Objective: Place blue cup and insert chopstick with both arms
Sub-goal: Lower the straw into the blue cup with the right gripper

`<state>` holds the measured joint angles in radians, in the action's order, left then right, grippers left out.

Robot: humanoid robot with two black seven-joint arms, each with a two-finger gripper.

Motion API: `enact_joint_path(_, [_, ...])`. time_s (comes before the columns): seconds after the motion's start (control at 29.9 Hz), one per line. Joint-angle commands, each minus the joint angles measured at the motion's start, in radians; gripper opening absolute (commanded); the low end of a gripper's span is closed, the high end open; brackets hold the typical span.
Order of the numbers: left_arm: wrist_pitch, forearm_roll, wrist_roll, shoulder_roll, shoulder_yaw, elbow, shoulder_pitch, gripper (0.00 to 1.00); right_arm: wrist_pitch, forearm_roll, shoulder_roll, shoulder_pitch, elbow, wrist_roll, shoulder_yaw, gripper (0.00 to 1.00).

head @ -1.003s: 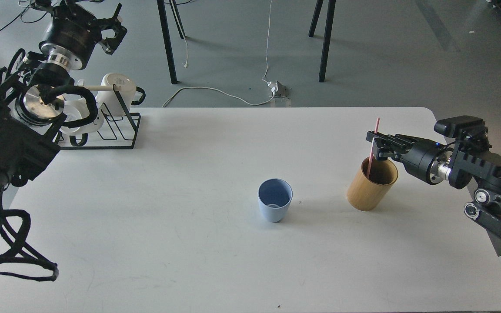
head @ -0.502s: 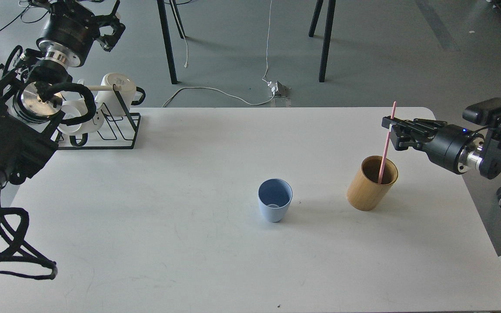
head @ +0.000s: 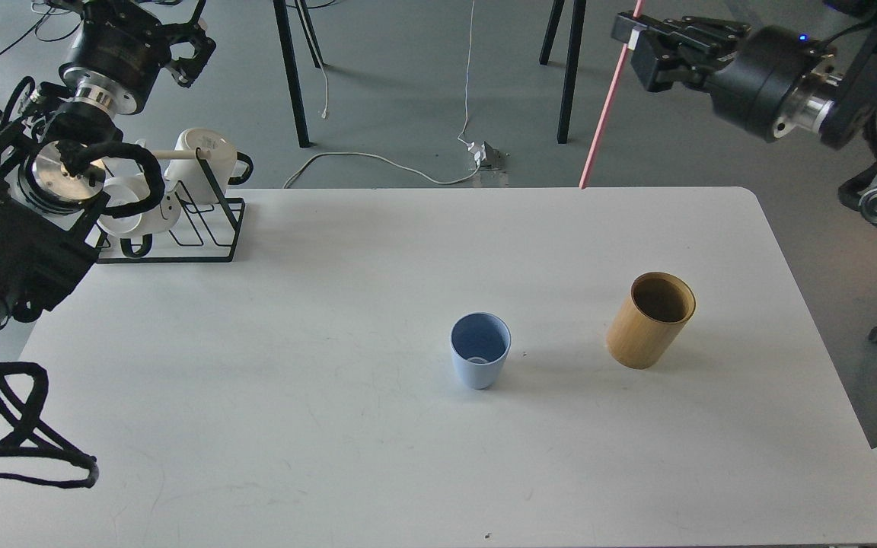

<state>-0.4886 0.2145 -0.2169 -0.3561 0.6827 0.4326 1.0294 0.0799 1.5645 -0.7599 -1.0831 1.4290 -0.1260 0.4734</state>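
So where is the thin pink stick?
In the head view the thin pink chopstick hangs high at upper right, pinched in the right gripper, above the white table's far edge, out of the tan wooden cylinder.

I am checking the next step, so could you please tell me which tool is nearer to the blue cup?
Right. The right tool is raised beyond the table's far right, holding the pink stick; the left tool is farther from the blue cup, raised at far left.

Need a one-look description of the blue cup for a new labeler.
On the white rectangular table, look right of centre: the small light-blue tapered plastic tumbler stands upright and empty. Its only close neighbour, the tan wooden cylinder to its right, is taller and brown; the white mugs sit far left.
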Motion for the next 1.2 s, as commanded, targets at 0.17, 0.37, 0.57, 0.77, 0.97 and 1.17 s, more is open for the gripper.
enact_joint_path(0.17, [0.000,0.000,-0.001,0.000,0.000,0.000,0.000,1.00,0.008,-0.072,0.260,0.057,-0.105,0.049,-0.148,0.01])
enact_joint_path(0.37, [0.000,0.000,-0.001,0.006,0.003,0.000,0.001,1.00,0.008,-0.063,0.283,0.058,-0.108,0.049,-0.231,0.01])
enact_joint_path(0.57, [0.000,0.000,-0.001,0.005,0.001,0.000,0.001,1.00,0.006,-0.054,0.335,0.058,-0.146,0.049,-0.291,0.01])
enact_joint_path(0.77, [0.000,0.000,-0.001,0.005,0.001,0.000,0.003,1.00,0.008,-0.054,0.370,0.063,-0.182,0.052,-0.303,0.02])
enact_joint_path(0.97, [0.000,0.000,-0.001,0.005,0.001,0.000,0.003,1.00,0.008,-0.055,0.372,0.080,-0.191,0.066,-0.303,0.05])
enact_joint_path(1.17, [0.000,0.000,-0.001,0.005,0.000,0.000,0.001,1.00,0.008,-0.069,0.370,0.089,-0.188,0.066,-0.302,0.29])
